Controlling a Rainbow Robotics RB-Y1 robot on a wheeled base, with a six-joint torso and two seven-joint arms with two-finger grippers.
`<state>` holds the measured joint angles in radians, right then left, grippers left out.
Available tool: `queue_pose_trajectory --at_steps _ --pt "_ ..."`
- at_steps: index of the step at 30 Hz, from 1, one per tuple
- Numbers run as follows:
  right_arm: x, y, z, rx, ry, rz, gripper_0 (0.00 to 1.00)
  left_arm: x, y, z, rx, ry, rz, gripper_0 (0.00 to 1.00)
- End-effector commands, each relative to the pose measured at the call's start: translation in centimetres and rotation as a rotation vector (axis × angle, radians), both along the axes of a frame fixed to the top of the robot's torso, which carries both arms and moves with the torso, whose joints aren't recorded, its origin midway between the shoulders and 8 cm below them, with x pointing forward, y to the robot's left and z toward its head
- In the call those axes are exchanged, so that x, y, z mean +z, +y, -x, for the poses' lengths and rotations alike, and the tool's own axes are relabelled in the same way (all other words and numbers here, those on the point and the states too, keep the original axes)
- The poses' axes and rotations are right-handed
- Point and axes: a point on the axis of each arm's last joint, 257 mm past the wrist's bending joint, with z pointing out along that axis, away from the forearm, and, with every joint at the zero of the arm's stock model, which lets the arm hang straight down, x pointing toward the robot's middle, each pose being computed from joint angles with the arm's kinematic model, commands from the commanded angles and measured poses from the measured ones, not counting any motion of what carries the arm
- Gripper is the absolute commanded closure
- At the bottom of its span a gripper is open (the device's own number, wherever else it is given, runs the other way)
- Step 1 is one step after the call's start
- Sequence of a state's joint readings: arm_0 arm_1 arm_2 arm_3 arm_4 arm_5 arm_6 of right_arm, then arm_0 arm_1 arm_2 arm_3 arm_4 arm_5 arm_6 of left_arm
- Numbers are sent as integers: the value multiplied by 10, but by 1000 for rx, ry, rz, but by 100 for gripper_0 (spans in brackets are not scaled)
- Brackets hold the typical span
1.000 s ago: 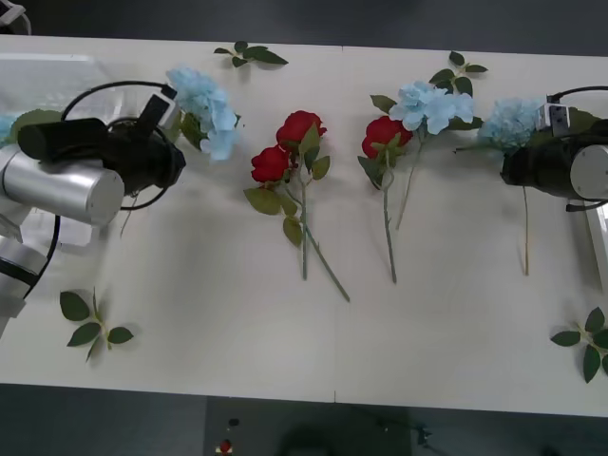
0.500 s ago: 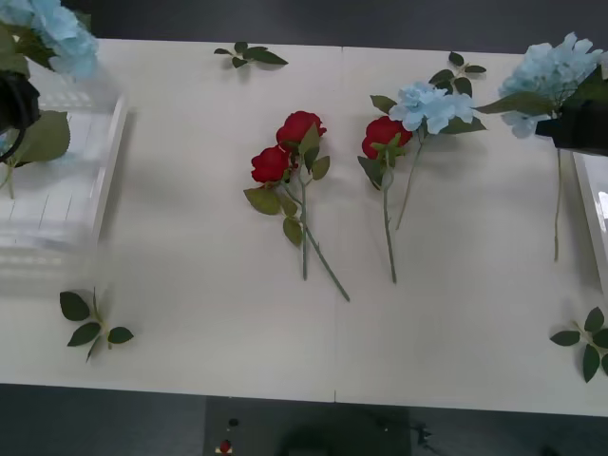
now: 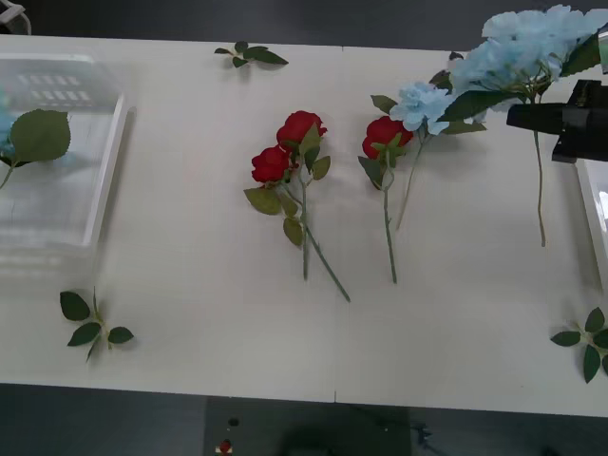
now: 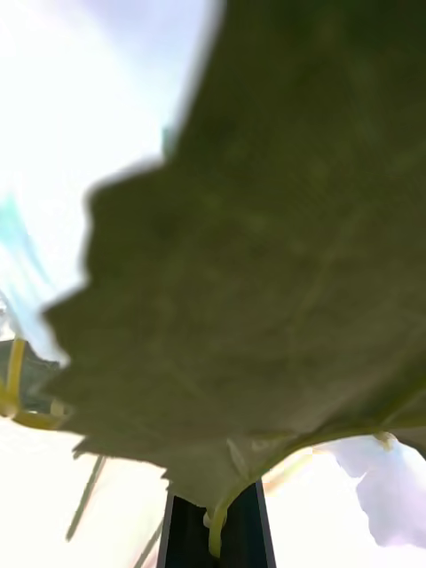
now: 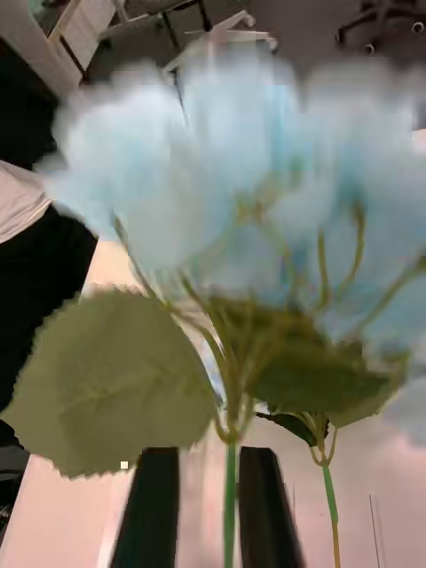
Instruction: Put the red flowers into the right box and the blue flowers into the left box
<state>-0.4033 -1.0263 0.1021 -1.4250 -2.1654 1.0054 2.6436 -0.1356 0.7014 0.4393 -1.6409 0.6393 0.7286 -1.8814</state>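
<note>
Right gripper [image 3: 532, 116] clamped on stem of a raised blue flower [image 3: 527, 47], at far right of bench [image 3: 209, 247], just beside the right box [image 3: 597, 218] rim. Left gripper [image 5: 229, 497]: black fingers open around the stem of another blue bloom [image 5: 240, 169]; its leaf [image 3: 40, 135] shows over the left box [image 3: 104, 180]. On bench centre: two red flowers [image 3: 285, 147] lying together, a third red flower [image 3: 385, 135] touching a blue flower head [image 3: 423, 103]. Loose leaf sprigs [image 3: 90, 321] near the edges.
</note>
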Motion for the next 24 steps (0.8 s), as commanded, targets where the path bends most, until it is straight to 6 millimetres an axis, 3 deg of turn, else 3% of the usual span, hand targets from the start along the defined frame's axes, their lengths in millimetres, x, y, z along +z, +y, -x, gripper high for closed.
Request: queue_pose_trajectory --at_steps 1,4,8,11,12,17,18,21,24 --pt "33 30 6 54 -129 -12 100 20 -4 -6 -27 -14 -59 28" --pt "44 55 7 65 -168 -61 100 17 -24 -15 -68 -9 -55 12" --pt "49 90 9 79 -193 -125 100 14 -63 -25 -152 -6 -33 4" --pt "47 125 14 106 -202 -162 100 6 -122 -24 -290 60 21 3" --pt "47 128 14 113 -206 -159 100 6 -134 -24 -318 70 38 3" --pt "46 171 22 184 -202 -169 100 -3 -235 -19 -552 106 185 3" --pt "48 176 22 187 -204 -172 100 -4 -246 -18 -583 106 204 3" --pt "48 198 15 189 -202 -187 100 -12 -305 -10 -765 101 291 0" --pt "52 213 11 198 -192 -208 100 -19 -335 -3 -873 79 325 0"
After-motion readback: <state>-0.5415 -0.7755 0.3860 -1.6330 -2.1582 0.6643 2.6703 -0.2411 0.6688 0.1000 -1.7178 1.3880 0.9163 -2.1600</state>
